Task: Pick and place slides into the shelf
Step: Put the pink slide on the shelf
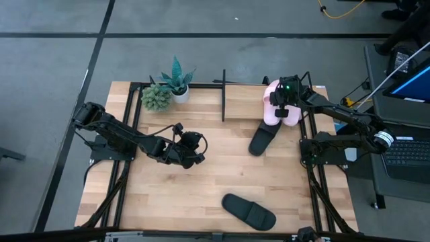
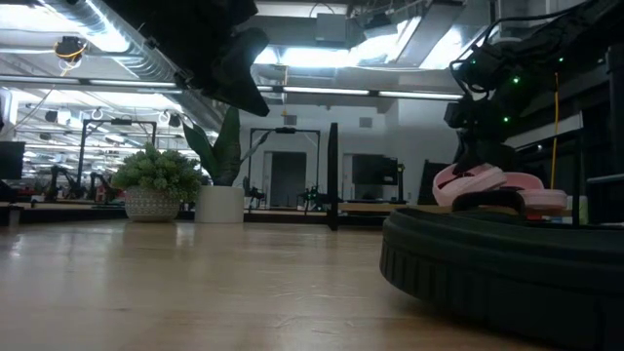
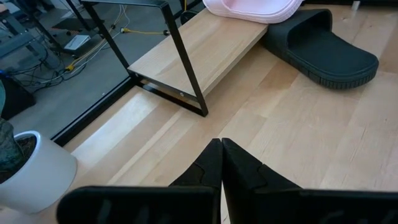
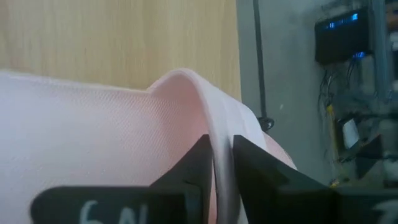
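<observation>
Seen from above, the right tool [image 1: 285, 101] sits over a pale pink slide [image 1: 275, 107] at the right end of the shelf [image 1: 225, 86], probably setting it on the board, while the left tool [image 1: 190, 149] waits above mid-worktop [image 1: 161, 195]. One black slide [image 1: 263, 138] leans against the shelf's front edge and another [image 1: 249, 211] lies near the front of the worktop; a second pink slide cannot be separated out here. At worktop height, pink straps [image 2: 487, 181] rest on the board behind the nearest black slide [image 2: 497, 268], which fills the foreground and hides much. The left wrist camera shows its fingers [image 3: 205, 171] pressed together, empty, facing the shelf leg [image 3: 186, 74]. The right wrist camera shows fingers [image 4: 249, 158] clamped on the pink strap's edge [image 4: 214, 134]; the rest is cropped.
</observation>
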